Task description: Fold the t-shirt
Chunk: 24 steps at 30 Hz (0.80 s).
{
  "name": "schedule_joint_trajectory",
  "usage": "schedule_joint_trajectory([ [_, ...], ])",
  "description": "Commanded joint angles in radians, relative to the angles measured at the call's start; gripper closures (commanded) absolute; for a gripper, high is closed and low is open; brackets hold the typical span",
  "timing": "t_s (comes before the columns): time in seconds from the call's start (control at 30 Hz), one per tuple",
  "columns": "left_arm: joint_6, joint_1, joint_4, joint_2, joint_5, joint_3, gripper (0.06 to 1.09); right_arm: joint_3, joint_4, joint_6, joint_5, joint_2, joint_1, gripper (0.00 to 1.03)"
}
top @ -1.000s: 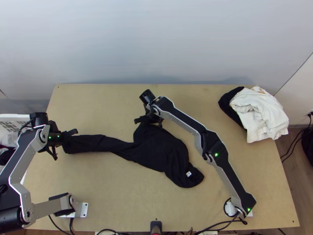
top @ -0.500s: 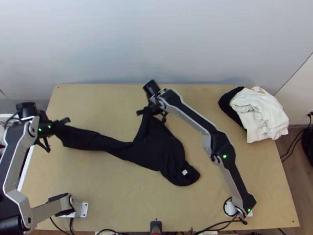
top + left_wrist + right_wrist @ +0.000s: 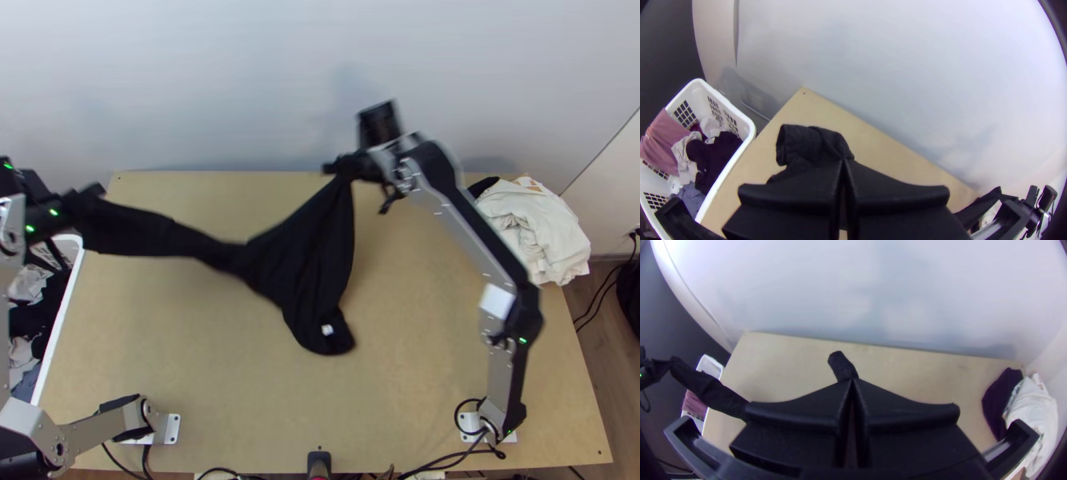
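Left gripper [image 3: 844, 161] and right gripper [image 3: 853, 381] clench the black t-shirt [image 3: 300, 252], its slack between their jaws (tag [image 3: 326, 330] well apart from both), probably to straighten it for folding.

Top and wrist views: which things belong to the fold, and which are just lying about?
Job:
black t-shirt, bunched, hanging between both grippers
left gripper, shut on one end
right gripper, shut on another part

Lying about:
white cloth, heaped
dark cloth beside it
white laundry basket
pink cloth and other laundry in it
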Motion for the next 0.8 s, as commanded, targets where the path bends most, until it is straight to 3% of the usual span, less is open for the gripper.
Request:
schedule_joint_trajectory([
  [0.0,-0.059,0.039,-0.053,0.017,-0.001,0.269,1.05,0.016,0.033,-0.04,0.141,-0.212,-0.08,1.0],
  [0.33,-0.073,0.125,-0.065,0.001,-0.011,0.478,1.05,-0.08,0.157,-0.264,0.455,-0.517,-0.108,1.0],
  [0.43,-0.058,0.122,-0.102,-0.026,0.037,0.532,1.05,-0.096,0.229,-0.335,0.495,-0.588,-0.099,1.0],
  [0.77,-0.019,-0.027,-0.206,-0.14,0.054,0.636,1.05,-0.099,0.39,-0.621,0.618,-0.729,0.004,1.0],
])
